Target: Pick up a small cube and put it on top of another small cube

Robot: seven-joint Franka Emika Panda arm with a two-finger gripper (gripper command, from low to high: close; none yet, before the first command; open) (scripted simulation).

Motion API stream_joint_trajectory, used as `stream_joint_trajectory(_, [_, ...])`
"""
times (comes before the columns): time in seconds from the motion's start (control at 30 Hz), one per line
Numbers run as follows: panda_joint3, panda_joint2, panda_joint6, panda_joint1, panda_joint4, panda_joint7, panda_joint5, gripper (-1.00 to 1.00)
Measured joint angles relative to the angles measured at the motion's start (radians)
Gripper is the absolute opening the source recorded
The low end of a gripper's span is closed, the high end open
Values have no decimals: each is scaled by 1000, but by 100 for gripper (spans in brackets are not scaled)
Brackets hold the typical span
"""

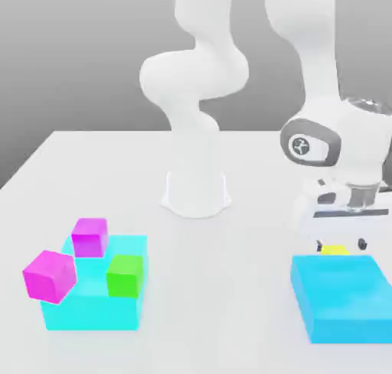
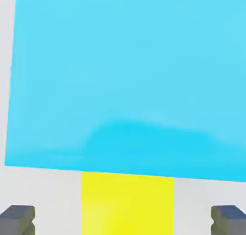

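We're looking at the gripper [image 1: 342, 239] low over the white table [image 1: 230, 319], down near the edge on the exterior view's right, and its fingers [image 2: 18, 218] stand wide apart with nothing clamped between them. Right there in the gap sits the small yellow cube [image 1: 334, 250], resting on the table; from the hand view we see its yellow face [image 2: 126, 203] between the two dark fingertips, clear space on either side, neither pad touching it. Hard against the cube lies a flat cyan block [image 1: 343, 296], its long edge meeting the cube's side, so that block crowds one flank of the cube. Across the table, toward the exterior view's left edge, we have a second cyan block [image 1: 96, 292] carrying a green cube [image 1: 125, 274] and a magenta cube [image 1: 89, 236], with another magenta cube [image 1: 50, 275] hanging tilted at its corner. The arm's white base [image 1: 196, 193] stands mid-table behind, well apart from both groups.
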Motion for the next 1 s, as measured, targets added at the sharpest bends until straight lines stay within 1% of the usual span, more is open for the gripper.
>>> stream_joint_trajectory(0.03, [-26,22,18,23,5,11,-13,-100])
stream_joint_trajectory(0.2, [-26,22,20,23,5,12,-14,-100])
stream_joint_trajectory(0.23, [-39,33,29,35,7,17,-20,-100])
stream_joint_trajectory(0.3, [-3,-3,-1,4,-1,-4,5,-100])
stream_joint_trajectory(0.37, [58,-67,-48,-41,-17,-56,71,-100])
stream_joint_trajectory(0.43, [110,-138,-100,-71,-35,-125,164,-100])
stream_joint_trajectory(0.5, [133,-206,-151,-88,-49,-208,254,-100])
stream_joint_trajectory(0.53, [132,-231,-169,-114,-52,-263,282,-100])
stream_joint_trajectory(0.6, [112,-273,-204,-176,-56,-381,319,-100])
stream_joint_trajectory(0.73, [55,-345,-269,-276,-59,-612,356,-100])
stream_joint_trajectory(0.87, [-32,-413,-331,-334,-63,-822,359,-100])
stream_joint_trajectory(1.0, [-138,-478,-393,-399,-66,-1012,333,-100])
